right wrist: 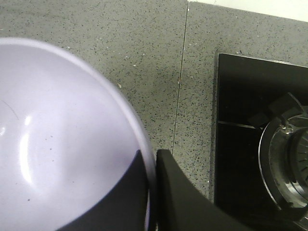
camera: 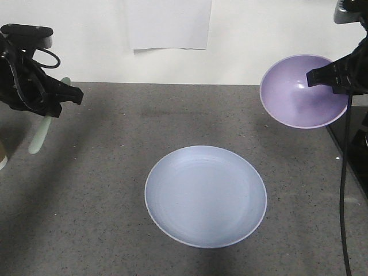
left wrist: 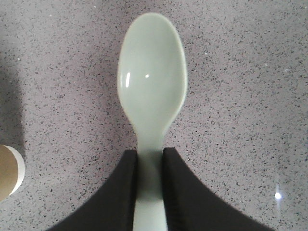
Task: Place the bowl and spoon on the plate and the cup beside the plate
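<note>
Front-facing view: my right gripper [camera: 321, 77] clamps the bowl [camera: 296, 95] at two o'clock; my left gripper [camera: 62, 96] clamps the spoon [camera: 39, 137]. Next, I'd set the bowl on the plate [camera: 205, 195].

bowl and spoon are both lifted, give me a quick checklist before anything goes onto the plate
1. Grip on the bowl: right gripper pinches its rim. Ok.
2. Grip on the spoon: left gripper clamps the handle. Ok.
3. The plate is bare, with room for both. Ok.
4. Bowl level: tilted, opening facing the front camera. Not ok.
5. Position of the cup: only a sliver shows at the left edge. Cannot tell.
</note>
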{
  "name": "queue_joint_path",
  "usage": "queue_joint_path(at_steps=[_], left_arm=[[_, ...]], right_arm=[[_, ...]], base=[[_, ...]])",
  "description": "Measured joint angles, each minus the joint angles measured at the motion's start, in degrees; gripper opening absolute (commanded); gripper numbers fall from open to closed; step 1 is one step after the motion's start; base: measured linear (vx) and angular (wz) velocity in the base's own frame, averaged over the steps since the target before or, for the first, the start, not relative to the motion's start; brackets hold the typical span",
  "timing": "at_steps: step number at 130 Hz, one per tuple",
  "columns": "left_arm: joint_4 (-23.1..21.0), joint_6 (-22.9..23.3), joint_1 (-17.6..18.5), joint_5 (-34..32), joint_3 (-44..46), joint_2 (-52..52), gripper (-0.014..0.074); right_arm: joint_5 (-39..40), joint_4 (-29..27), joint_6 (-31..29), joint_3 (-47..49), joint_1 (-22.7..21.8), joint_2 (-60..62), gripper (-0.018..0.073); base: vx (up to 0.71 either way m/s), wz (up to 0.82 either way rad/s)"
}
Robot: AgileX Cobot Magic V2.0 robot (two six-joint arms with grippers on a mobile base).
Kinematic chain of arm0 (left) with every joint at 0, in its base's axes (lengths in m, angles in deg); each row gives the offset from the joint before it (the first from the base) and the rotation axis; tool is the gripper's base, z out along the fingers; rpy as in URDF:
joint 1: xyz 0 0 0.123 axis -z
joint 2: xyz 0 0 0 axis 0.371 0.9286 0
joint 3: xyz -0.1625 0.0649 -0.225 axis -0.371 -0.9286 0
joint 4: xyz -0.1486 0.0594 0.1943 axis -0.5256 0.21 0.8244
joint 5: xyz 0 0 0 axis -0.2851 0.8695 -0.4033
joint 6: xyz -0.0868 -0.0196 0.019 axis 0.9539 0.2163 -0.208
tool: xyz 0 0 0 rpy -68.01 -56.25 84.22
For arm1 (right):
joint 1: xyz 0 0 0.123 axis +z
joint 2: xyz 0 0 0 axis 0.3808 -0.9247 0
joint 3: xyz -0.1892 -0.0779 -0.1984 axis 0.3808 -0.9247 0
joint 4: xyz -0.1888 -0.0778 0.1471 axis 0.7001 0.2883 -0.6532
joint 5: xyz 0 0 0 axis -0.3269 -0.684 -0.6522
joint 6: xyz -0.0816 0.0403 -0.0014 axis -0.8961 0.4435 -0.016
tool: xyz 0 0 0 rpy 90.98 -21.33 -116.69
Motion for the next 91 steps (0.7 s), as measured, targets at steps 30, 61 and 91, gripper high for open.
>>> queue_joint_path(at_steps=[30,61,91], left_arm=[[0.00,0.00,0.00,0.00,0.00,0.00,-0.0008],[0.00,0.00,0.00,0.00,0.00,0.00,-0.0008],[0.00,0.00,0.00,0.00,0.00,0.00,-0.0008]], right_arm=[[0.00,0.00,0.00,0.00,0.00,0.00,-0.0001],[2.39,0.00,0.00,0.00,0.00,0.00,-0.0001],[8.27,-0.18,0.20,0.00,0.00,0.00,-0.0001]], base=[[0.00,0.00],[0.00,0.00],[0.00,0.00]])
